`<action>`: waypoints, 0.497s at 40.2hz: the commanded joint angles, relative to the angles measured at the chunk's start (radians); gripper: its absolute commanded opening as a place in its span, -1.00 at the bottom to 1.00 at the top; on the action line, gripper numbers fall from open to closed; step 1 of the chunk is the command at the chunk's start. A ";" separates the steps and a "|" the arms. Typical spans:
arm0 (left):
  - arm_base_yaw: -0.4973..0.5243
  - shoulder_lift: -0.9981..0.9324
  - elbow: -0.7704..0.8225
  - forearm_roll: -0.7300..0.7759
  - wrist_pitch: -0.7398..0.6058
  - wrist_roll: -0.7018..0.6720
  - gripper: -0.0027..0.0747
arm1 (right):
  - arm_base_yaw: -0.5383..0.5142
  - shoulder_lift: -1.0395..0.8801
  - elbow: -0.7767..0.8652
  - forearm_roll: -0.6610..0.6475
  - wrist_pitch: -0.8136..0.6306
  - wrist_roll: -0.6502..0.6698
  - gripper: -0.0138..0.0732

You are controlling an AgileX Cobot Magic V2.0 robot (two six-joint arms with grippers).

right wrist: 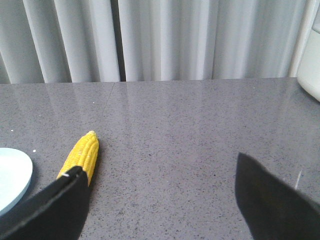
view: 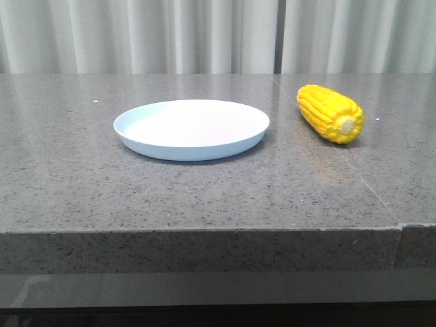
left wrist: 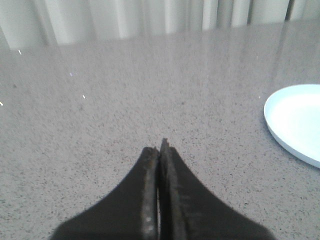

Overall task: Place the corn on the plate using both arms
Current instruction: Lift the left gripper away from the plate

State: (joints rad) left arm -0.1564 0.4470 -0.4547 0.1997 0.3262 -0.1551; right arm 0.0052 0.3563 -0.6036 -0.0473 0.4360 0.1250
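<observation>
The yellow corn point(view: 330, 113) lies on the grey table to the right of the pale blue-white plate point(view: 191, 127), its cream stub end toward the front. The plate holds nothing. Neither gripper shows in the front view. In the left wrist view my left gripper point(left wrist: 159, 146) is shut on nothing, above bare table, with the plate's rim point(left wrist: 296, 122) apart from it. In the right wrist view my right gripper point(right wrist: 157, 162) is open wide and empty; the corn point(right wrist: 82, 154) lies just beyond one finger, part hidden by it, and the plate's edge point(right wrist: 15, 177) is beside it.
The grey speckled stone table point(view: 204, 191) has a seam near its front right. Pale curtains point(view: 204, 34) hang behind it. A white object point(right wrist: 311, 70) shows at the edge of the right wrist view.
</observation>
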 commanded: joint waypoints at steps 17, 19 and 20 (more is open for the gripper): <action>0.000 -0.272 0.064 0.023 -0.088 0.003 -0.98 | -0.005 0.016 -0.033 -0.004 -0.089 -0.004 0.75; 0.000 -0.272 0.064 0.023 -0.088 0.003 -0.98 | -0.005 0.028 -0.035 -0.004 -0.087 -0.004 0.75; 0.000 -0.272 0.064 0.023 -0.088 0.003 -0.98 | -0.005 0.036 -0.036 -0.004 -0.086 -0.004 0.75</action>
State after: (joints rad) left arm -0.1564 0.1659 -0.3634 0.2186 0.3217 -0.1534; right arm 0.0052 0.3630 -0.6036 -0.0473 0.4360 0.1250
